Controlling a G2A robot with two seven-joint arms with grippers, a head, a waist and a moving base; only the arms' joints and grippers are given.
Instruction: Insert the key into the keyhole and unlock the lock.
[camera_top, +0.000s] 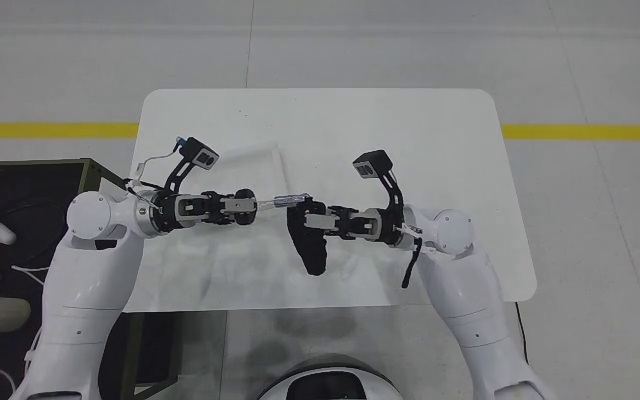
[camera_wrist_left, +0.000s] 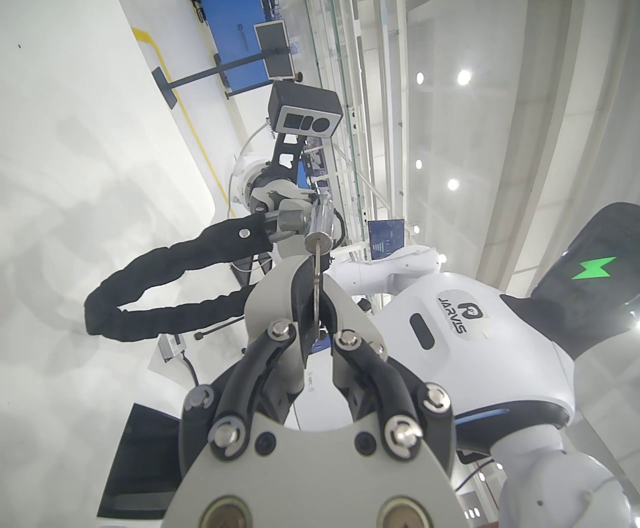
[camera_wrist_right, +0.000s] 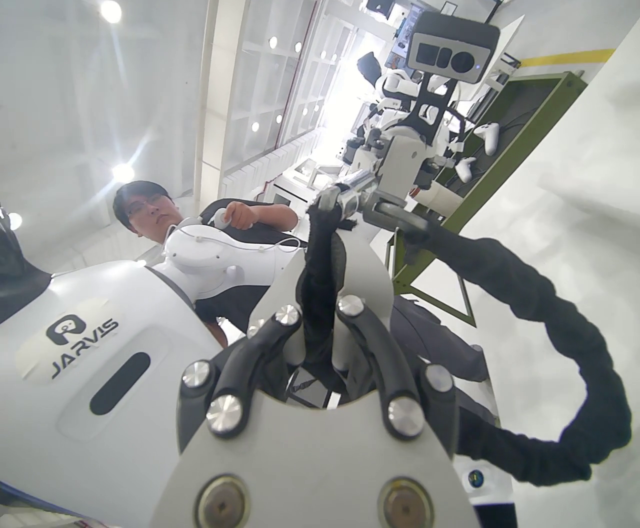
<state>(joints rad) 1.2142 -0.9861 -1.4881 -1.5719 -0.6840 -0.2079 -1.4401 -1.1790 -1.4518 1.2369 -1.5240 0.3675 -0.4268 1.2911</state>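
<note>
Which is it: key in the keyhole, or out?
In, by its tip at least: the key, pinched in the left gripper, runs into the cable lock at its keyhole face. Depth: cannot tell.

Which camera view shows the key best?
The left wrist view: the key sits close, pinched in the left gripper, tip at the lock. Top view: a thin sliver. Right wrist view: the lock hides it.

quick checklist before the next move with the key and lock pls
1. Left claw shut on the key: ok.
2. Right claw shut on the lock's black cable: ok.
3. Key tip meets the face of the lock cylinder: ok.
4. Key lined up with the cylinder: looks ok.
5. Key pushed fully home: cannot tell.
6. Cable ends joined at the lock, so not yet unlocked: ok.
</note>
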